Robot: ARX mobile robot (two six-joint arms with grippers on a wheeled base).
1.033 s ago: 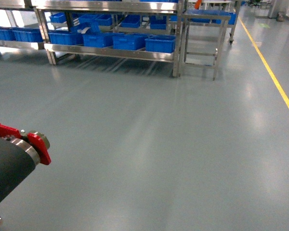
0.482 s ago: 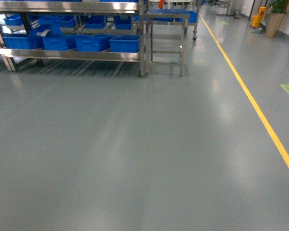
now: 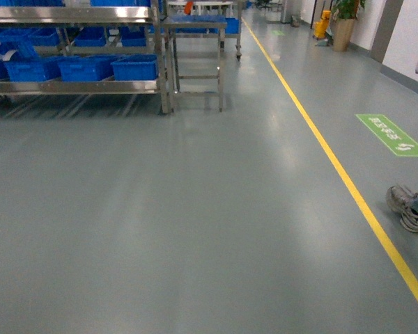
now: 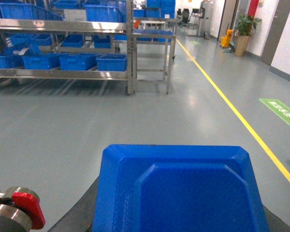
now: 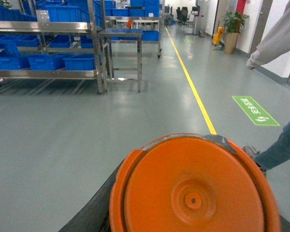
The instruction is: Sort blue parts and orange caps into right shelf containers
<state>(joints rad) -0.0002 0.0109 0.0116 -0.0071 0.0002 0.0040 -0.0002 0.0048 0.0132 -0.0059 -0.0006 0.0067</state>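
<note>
An ARX mobile robot is crossing a grey workshop floor (image 3: pixel 195 229), carrying one piece on each arm. In the left wrist view a blue part (image 4: pixel 181 191), a blocky tray-like moulding, is filling the lower frame; in the right wrist view an orange cap (image 5: pixel 195 188), a round disc with a raised centre, is doing the same. Each is sitting directly in front of its own camera, presumably in that arm's claw, but the claw fingers are hidden behind the pieces, so how far either claw is open cannot be told, though each is most likely gripping its piece. Neither claw is showing in the head view.

The relation that matters is the bearing to the shelf. The steel shelf (image 3: pixel 76 85) with its blue crates (image 3: pixel 134 67) is lying ahead and to the left, well apart from the robot, its long axis running across the view; a small steel desk (image 3: pixel 195 28) is standing just beside its right end. The left arm, holding the blue part, looks the nearer to it. A yellow floor line (image 3: pixel 320 146) is running away on the right.

Which crates count as the right shelf containers is hard to judge from here. A bystander's shoe (image 3: pixel 404 207) is cut off at the head view's right edge, the sleeve and leg only partly visible.
</note>
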